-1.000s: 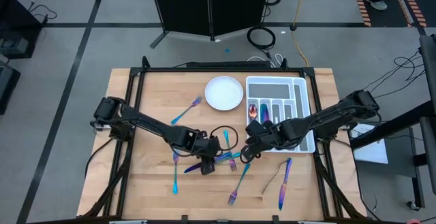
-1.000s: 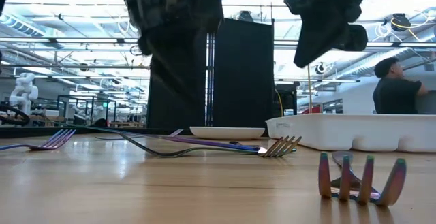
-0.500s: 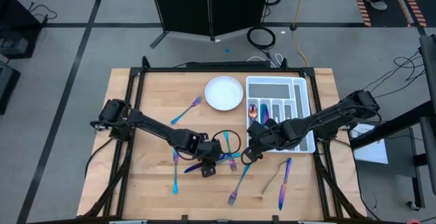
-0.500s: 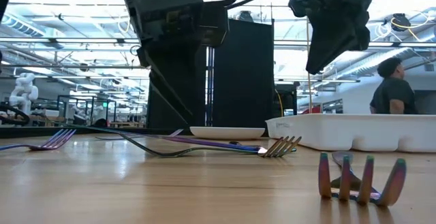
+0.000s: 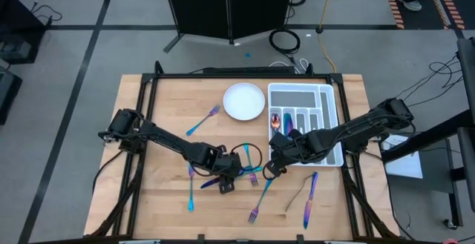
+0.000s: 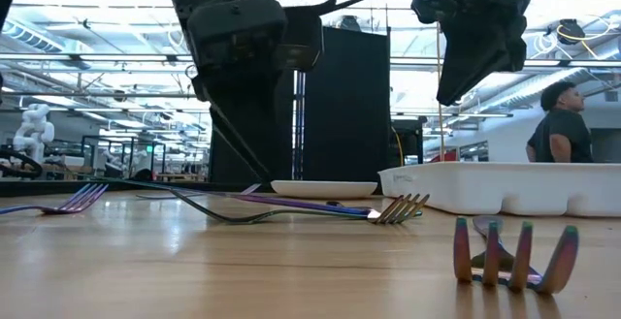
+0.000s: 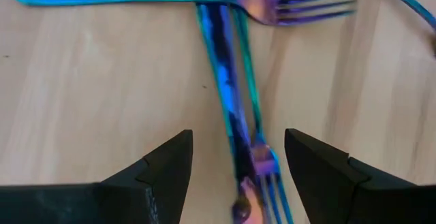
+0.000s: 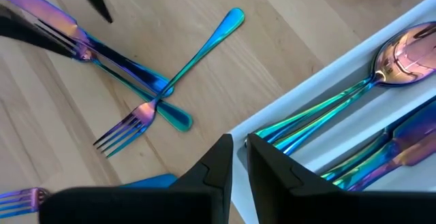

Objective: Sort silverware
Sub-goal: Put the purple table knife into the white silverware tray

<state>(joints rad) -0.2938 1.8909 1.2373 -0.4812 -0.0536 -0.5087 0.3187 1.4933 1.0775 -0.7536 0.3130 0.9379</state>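
Iridescent cutlery lies scattered across the wooden table point(image 5: 163, 192). Nearest in the low view, a fork point(image 6: 514, 253) rests with its tines turned toward the lens. Behind it a second fork point(image 6: 400, 207) lies among crossed handles, then the white plate point(image 6: 323, 189) and the cutlery tray point(image 6: 505, 185), with a person visible in the room beyond.

Left gripper point(image 7: 235, 161): fingers spread wide, empty, poised over the central pile. Between the fingers lies a blue knife point(image 7: 225, 108) beside a slim fork handle, with that fork's tines close below and a crossing fork point(image 7: 300, 3) beyond. Judgement: the step in hand is an approach to pick from this pile. The next move calls for descending and closing on one piece only, which crowding makes doubtful.

Right gripper point(image 8: 240, 157): fingers nearly together, nothing held, hovering at the tray's near edge. The right wrist view shows spoons point(image 8: 402, 54) already lying in a compartment, with further pieces in the next.

The high view alone shows the whole spread: a stray fork point(image 5: 202, 121) near the plate, a knife point(image 5: 309, 198) at the front right, and the tray's largest compartment point(image 5: 300, 94) unfilled. The low view hides tray contents entirely. Sorting looks early; most pieces remain loose on the table.
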